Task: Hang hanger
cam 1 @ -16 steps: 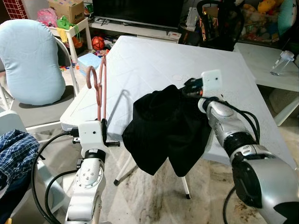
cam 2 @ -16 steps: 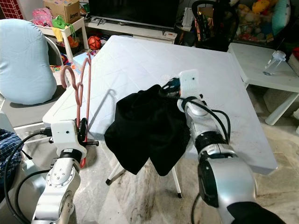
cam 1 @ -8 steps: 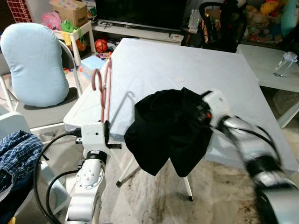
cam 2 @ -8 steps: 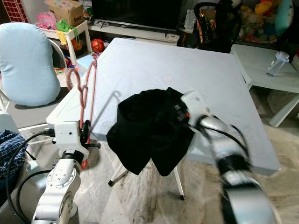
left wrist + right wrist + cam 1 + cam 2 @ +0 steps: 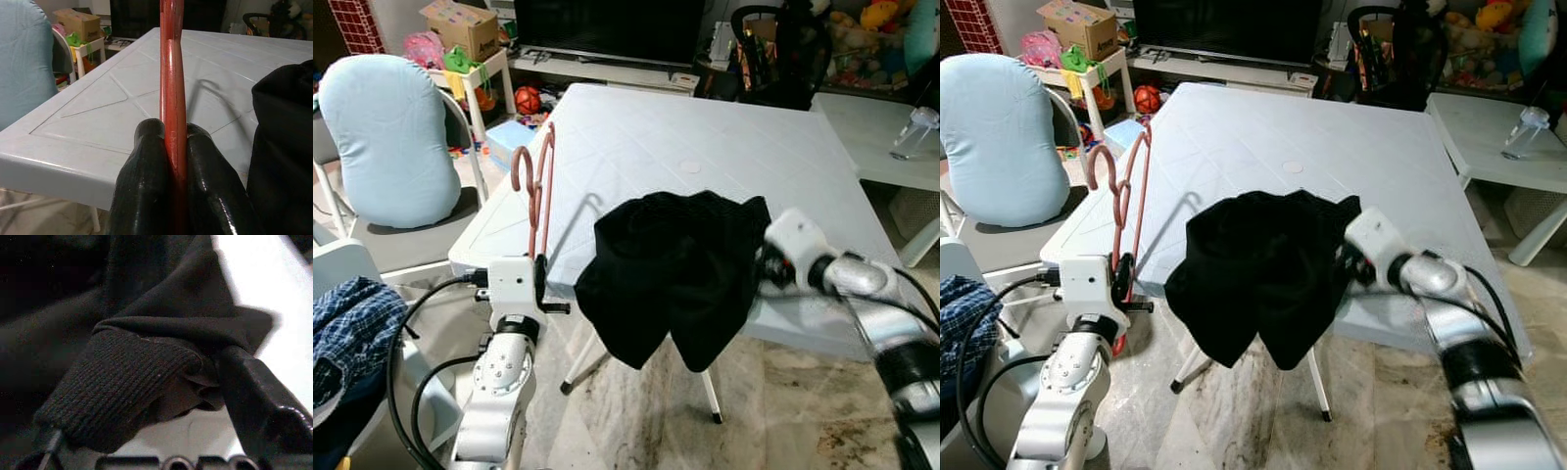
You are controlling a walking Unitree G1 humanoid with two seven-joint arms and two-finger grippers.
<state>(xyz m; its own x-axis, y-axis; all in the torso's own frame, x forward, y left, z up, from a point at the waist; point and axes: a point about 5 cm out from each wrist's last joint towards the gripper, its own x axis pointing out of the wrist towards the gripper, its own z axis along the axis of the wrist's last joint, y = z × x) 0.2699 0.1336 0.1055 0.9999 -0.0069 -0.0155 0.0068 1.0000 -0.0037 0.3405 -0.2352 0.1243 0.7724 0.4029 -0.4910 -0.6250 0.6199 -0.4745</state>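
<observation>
Left gripper (image 5: pixel 173 147) pinching thin red hanger (image 5: pixel 540 186), fingers clamped. Right gripper (image 5: pixel 195 377) open around ribbed black garment (image 5: pixel 671 274) over white table (image 5: pixel 705 137) edge.

A lived-in family living room: television (image 5: pixel 607 22) at the back, stuffed toys (image 5: pixel 876 29) piled up, white tabletop (image 5: pixel 705 127), cushioned chair (image 5: pixel 386 137).

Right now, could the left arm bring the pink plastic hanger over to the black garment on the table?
Probably yes. The left gripper is shut on the pink plastic hanger, held upright beside the black garment draped over the table edge, with only open air between them.
</observation>
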